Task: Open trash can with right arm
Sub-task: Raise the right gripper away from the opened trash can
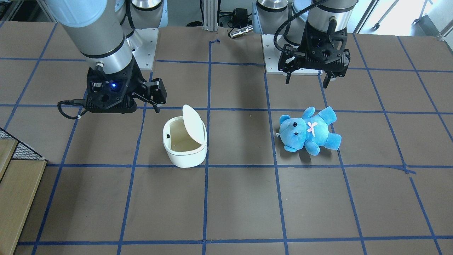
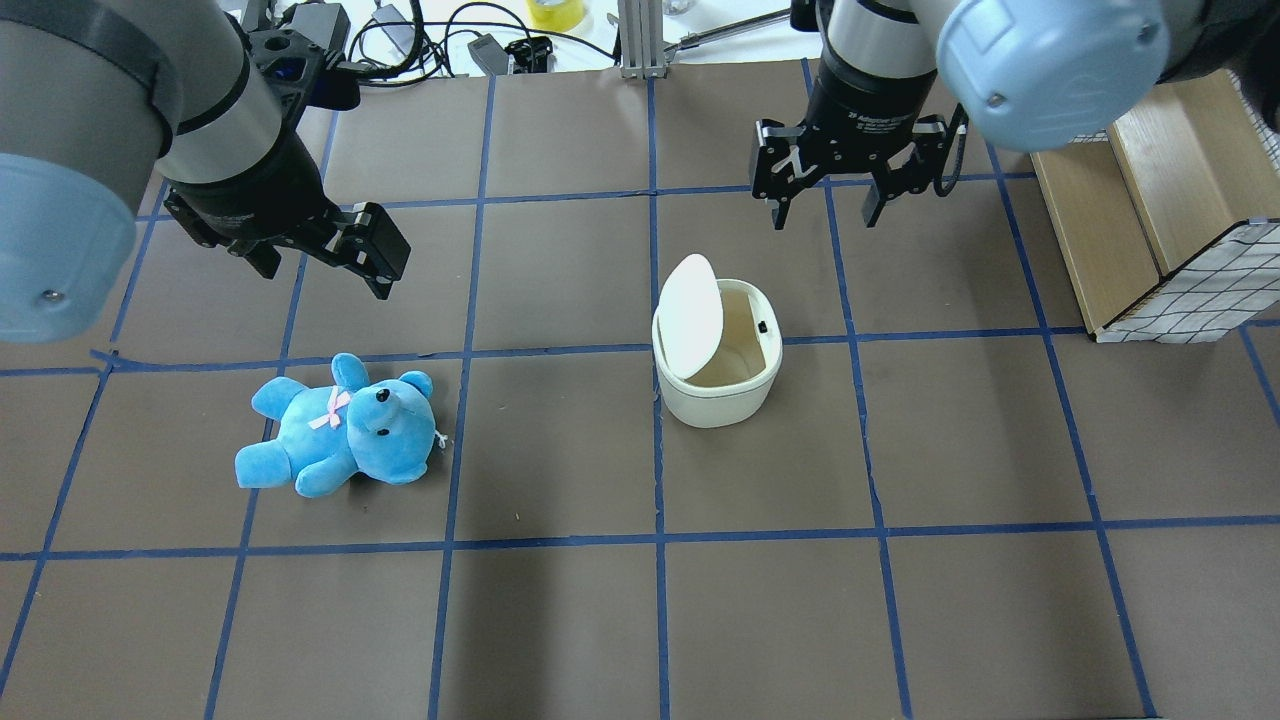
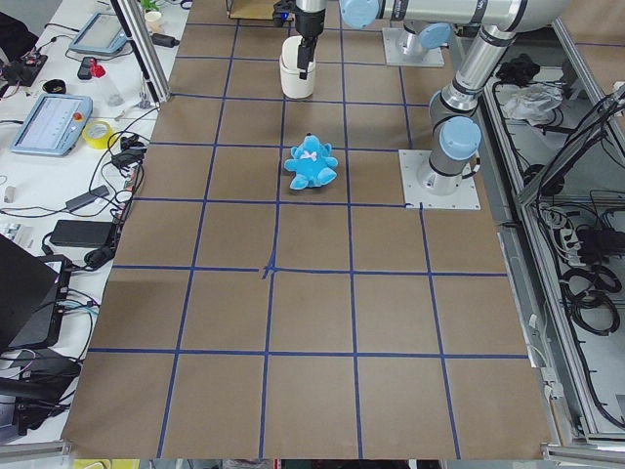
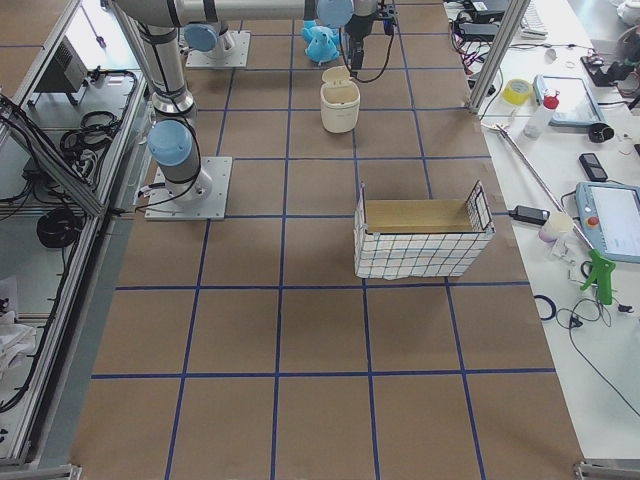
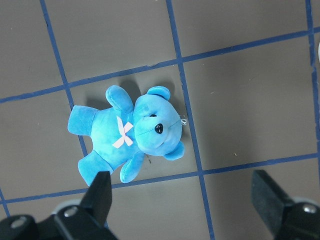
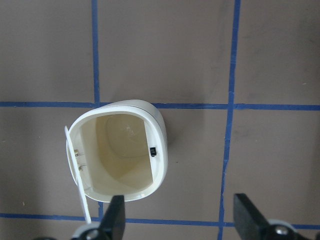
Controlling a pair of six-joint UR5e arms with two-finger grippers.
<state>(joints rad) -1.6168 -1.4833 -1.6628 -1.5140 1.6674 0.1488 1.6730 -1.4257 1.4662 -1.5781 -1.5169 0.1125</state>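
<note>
The right arm's black two-finger tool point(image 2: 825, 215), with a blue light glowing on its wrist block, is hovering above the brown gridded counter point(image 2: 560, 610). Its jaws are spread wide with nothing between them. The small white plastic trash can point(image 2: 717, 392), rounded-square in shape, is sitting on the counter below the tool and a little toward the robot's left of it. The right wrist camera is looking almost straight down into its pale hollow. Tool and can are not touching.

The can's flat white lid point(image 2: 692, 312) is standing nearly upright on the side of the rim away from the tool. A small dark mark point(image 2: 762, 326) on the inner wall is sitting on the tool's side. Judging from this, the opening is looking complete, and any coming move would need to lift clear without brushing the raised lid.

The left arm's tool point(image 5: 185, 200), also spread and empty, is hanging well apart over a blue plush teddy bear point(image 5: 131, 132). The right tool is plainly the nearer one to the can.
</note>
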